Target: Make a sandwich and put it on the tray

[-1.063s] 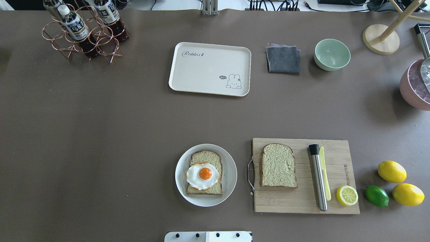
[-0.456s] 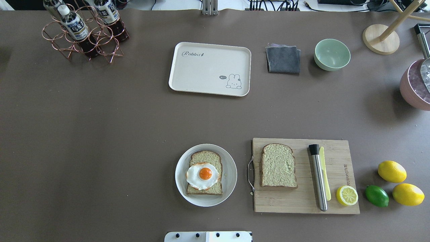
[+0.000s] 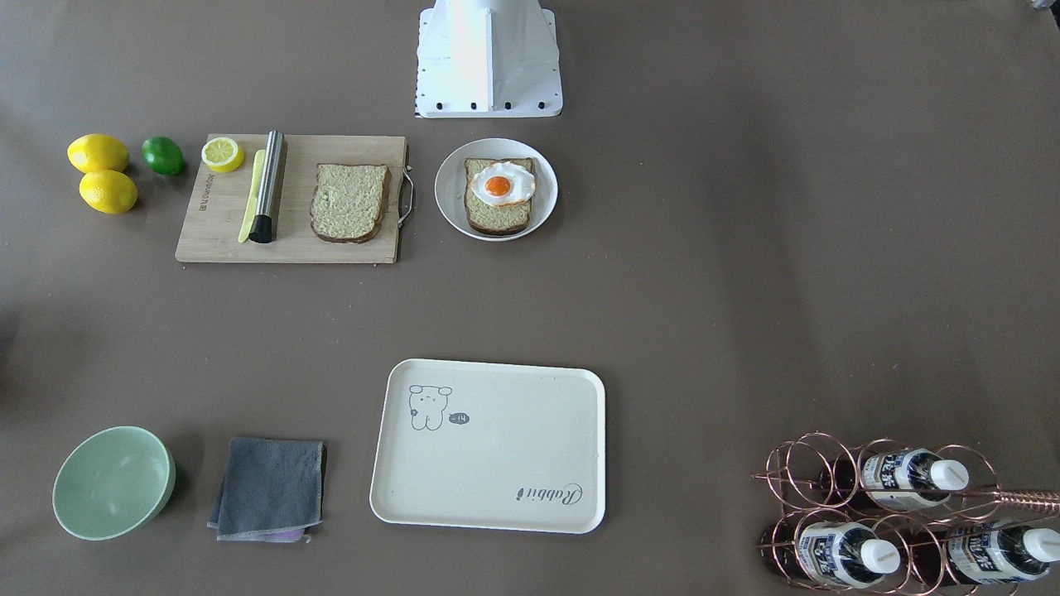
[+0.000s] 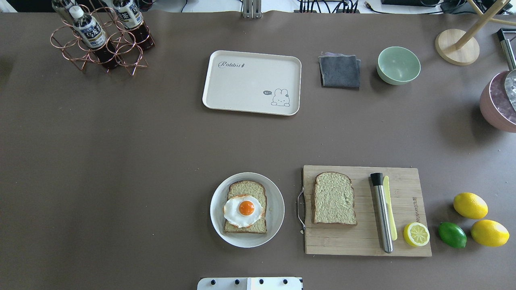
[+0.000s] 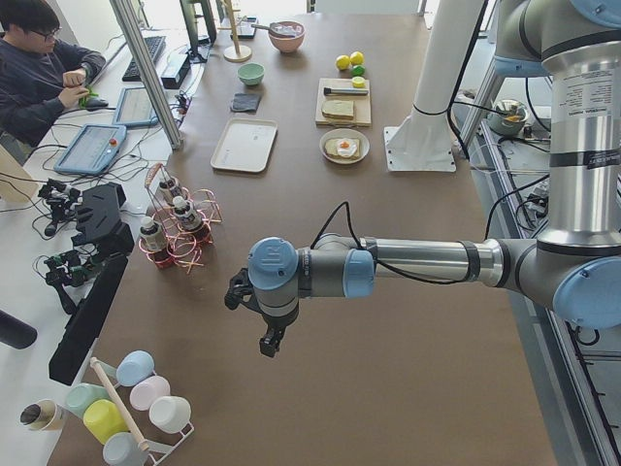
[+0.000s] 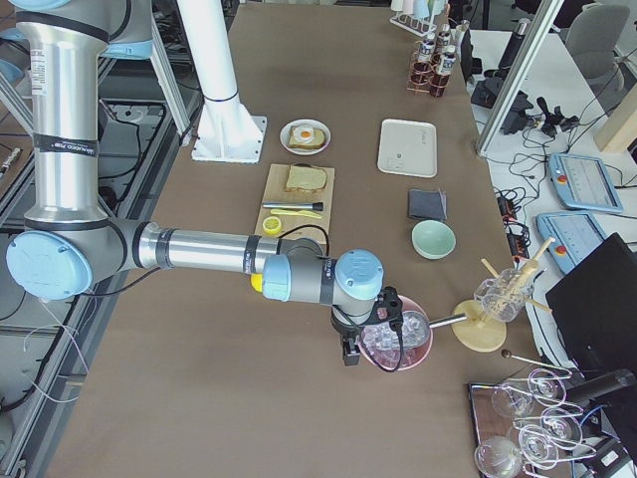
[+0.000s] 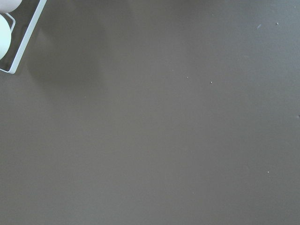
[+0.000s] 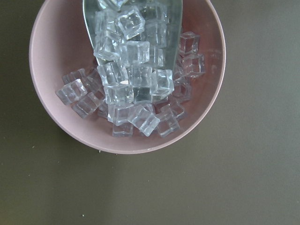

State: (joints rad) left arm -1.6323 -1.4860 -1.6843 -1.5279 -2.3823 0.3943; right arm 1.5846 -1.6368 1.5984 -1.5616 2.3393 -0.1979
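Nothing on the worktop [image 4: 121,161] has shifted in the last second, so the task looks unstarted. In the overhead view, one bread slice [image 4: 246,187] topped with the fried egg [image 4: 243,210] sits on the white plate [image 4: 276,209] at lower centre. The second slice [image 4: 334,198] lies on the cutting board [image 4: 363,241] at lower right. The tray [image 4: 242,80] at upper centre holds none of it. The left tool [image 5: 271,342] and right tool [image 6: 348,357] hang far out at the sides, and it cannot be told whether either is spread or pressed together. The steel rod [image 4: 382,213] and lemon half [image 4: 416,234] share the board but lie apart from the slice, so they seem unlikely to hinder a grasp.

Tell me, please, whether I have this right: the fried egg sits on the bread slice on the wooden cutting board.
Not quite: the fried egg sits on the bread slice on the round white plate, as the overhead view shows; the cutting-board slice is bare.
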